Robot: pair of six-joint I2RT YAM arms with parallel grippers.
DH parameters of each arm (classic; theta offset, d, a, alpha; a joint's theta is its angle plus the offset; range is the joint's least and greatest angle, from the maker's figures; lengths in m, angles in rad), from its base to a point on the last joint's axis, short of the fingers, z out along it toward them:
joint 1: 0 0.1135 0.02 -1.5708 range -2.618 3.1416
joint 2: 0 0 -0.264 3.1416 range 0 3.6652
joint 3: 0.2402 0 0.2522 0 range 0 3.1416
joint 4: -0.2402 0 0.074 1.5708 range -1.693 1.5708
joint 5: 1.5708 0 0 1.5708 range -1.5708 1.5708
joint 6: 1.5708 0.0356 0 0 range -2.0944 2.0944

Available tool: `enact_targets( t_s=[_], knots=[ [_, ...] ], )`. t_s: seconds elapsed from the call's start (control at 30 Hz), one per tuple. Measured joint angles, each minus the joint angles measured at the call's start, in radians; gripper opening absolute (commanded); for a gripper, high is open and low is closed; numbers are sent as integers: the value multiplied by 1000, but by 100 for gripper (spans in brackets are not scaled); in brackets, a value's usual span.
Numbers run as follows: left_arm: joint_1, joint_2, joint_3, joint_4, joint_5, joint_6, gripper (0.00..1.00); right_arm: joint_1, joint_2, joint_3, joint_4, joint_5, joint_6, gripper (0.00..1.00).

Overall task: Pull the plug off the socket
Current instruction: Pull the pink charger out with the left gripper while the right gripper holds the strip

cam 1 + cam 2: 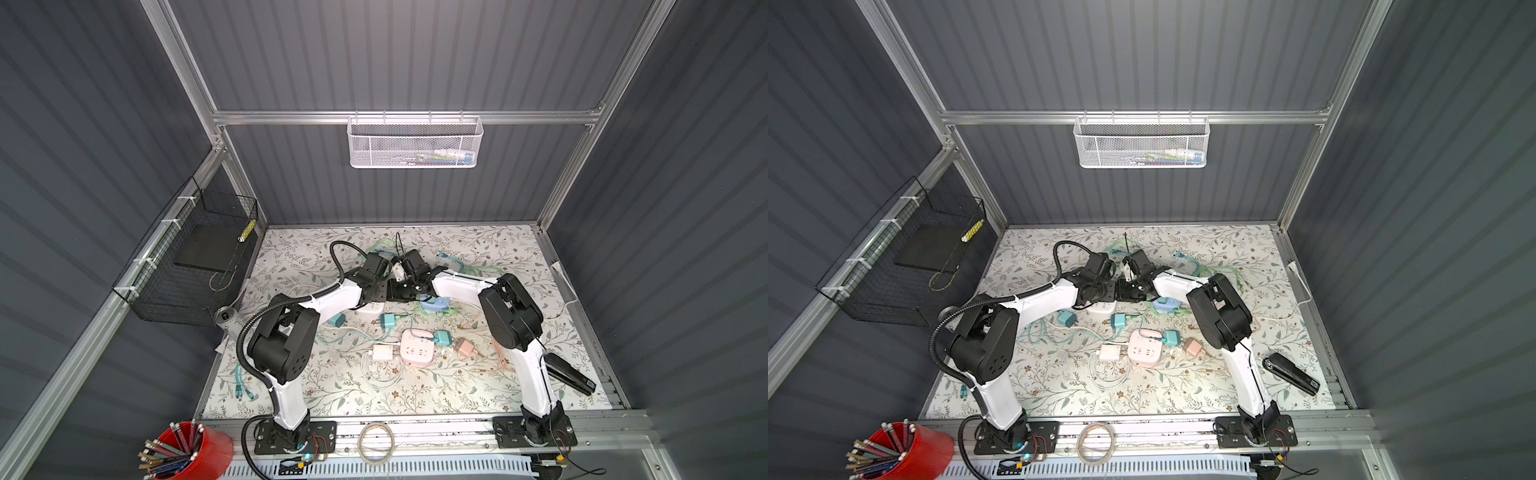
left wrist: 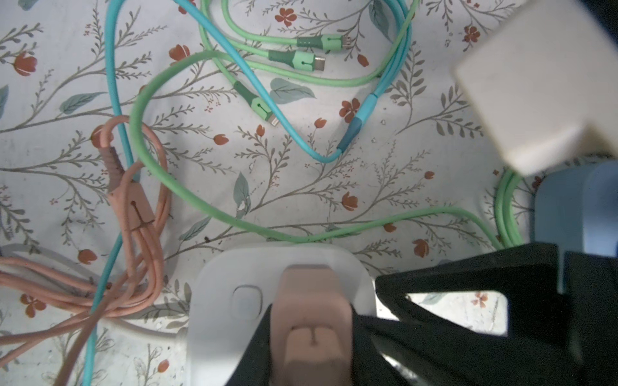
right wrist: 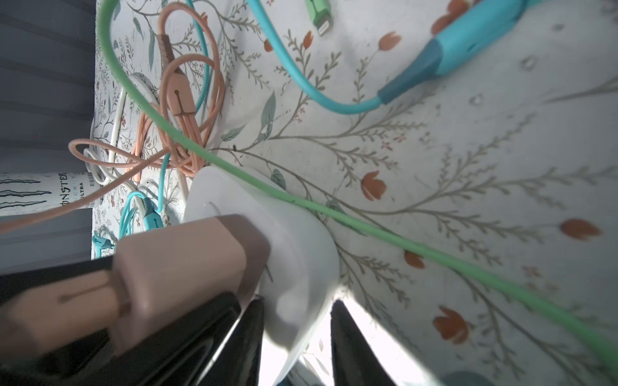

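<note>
Plug (image 2: 311, 300), pink, was stuck in the white socket (image 2: 214, 320), around the middle of the mat (image 1: 478, 374). Its long axis was set square to the socket's face, prong end into the face, cable end back toward the left gripper (image 2: 311, 326). The left gripper was clamped on the plug's sides. The right gripper (image 3: 294, 317) was closed on the socket, one finger at each flank.

A thin prong appeared to be bared between plug and face in the right wrist view; how deep the plug sat could not be told. In both top views the plug was hidden under the two wrists, and only a corner of the socket could be seen. The plug's cable end was blurred and cut by the frame edge in both wrist views. A white block (image 2: 535, 83) was blurred, cut off, not identified.

A green cable (image 2: 187, 214) was run just past the socket's far edge; contact could not be told. A pink cable (image 2: 147, 234) and a blue cable (image 2: 113, 83) were tangled beside it. A blue socket (image 2: 575, 207) was placed just beside the right gripper. A can (image 3: 43, 194) was seen beyond the cables.
</note>
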Motion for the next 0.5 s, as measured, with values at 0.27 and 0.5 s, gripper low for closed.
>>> enact_targets(
  t_s=[0.27, 0.5],
  knots=[
    [0, -9, 0, -2, 3, -3, 2, 0, 0, -8, 19, -3, 0, 31],
    [-3, -66, 0, 14, -5, -2, 3, 1, 0, -18, 39, -2, 0, 30]
  ],
)
